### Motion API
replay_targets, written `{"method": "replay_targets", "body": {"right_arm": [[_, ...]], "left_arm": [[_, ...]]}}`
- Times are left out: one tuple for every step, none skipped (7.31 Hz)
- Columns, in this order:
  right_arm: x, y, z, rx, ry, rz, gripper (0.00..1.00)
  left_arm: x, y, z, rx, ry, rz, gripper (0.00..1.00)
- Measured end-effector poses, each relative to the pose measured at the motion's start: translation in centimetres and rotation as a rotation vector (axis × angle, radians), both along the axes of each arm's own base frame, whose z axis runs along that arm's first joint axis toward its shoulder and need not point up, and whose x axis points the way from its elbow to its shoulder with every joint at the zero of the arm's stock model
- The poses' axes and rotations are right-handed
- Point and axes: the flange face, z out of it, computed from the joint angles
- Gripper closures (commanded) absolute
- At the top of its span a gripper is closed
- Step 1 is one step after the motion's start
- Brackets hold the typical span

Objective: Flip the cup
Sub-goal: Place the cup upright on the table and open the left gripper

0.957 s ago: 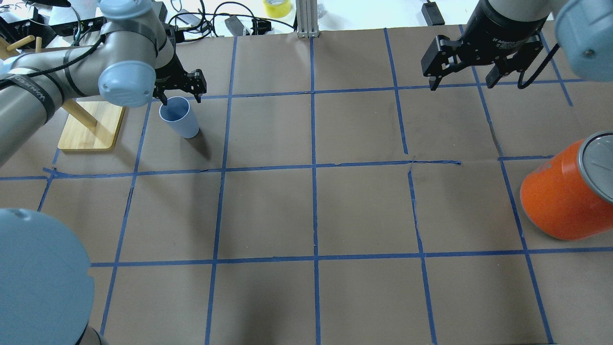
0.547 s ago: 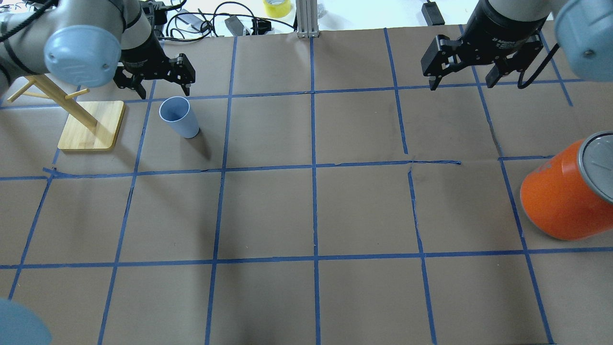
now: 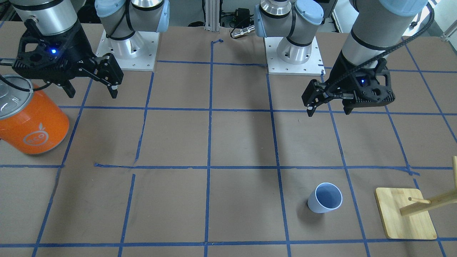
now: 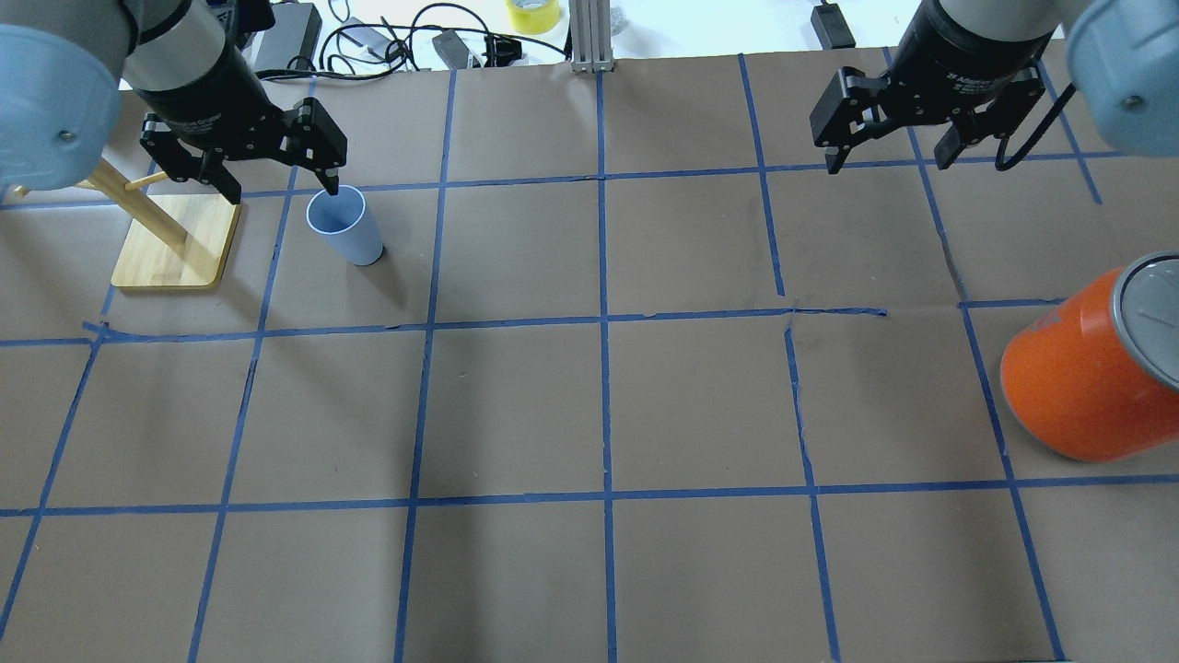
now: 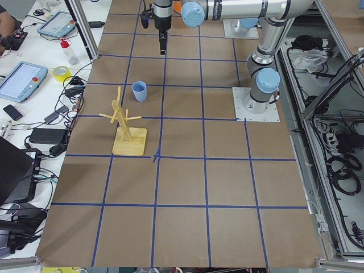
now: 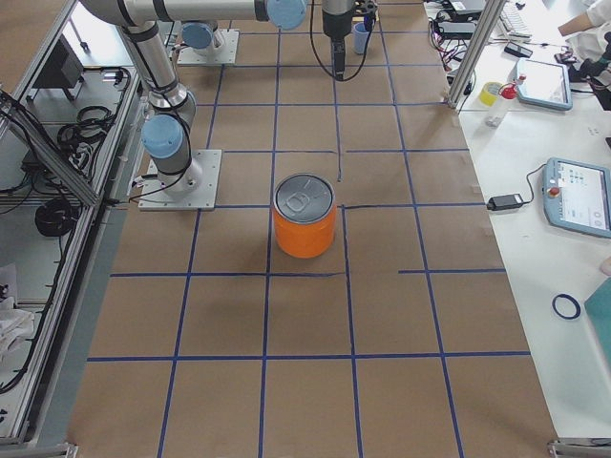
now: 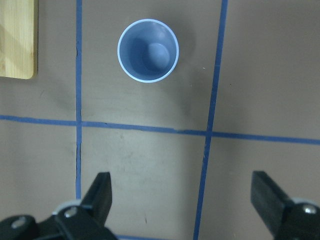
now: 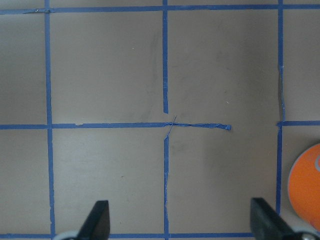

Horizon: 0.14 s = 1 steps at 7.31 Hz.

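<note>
The cup is a small pale blue tumbler. It stands upright, mouth up, in the far left part of the table, and also shows in the front-facing view and the left wrist view. My left gripper is open and empty. It hangs high above the table, nearer the robot than the cup, and is well clear of it. My right gripper is open and empty, raised over the far right of the table.
A big orange can with a silver lid stands at the right edge. A wooden peg stand sits just left of the cup. Cables and a yellow tape roll lie beyond the far edge.
My left gripper has risen from the cup's rim and drawn away to the left, open and empty. The cup stays upright in place. The right arm has not moved.
</note>
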Motion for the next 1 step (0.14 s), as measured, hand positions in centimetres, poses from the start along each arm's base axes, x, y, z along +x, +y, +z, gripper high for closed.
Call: {"method": "replay_targets", "body": {"right_arm": [[0.0,0.0,0.01,0.0,0.0,0.0,0.0]], "left_arm": [[-0.03,0.92,0.63,0.006,-0.001,-0.001,0.0]]}}
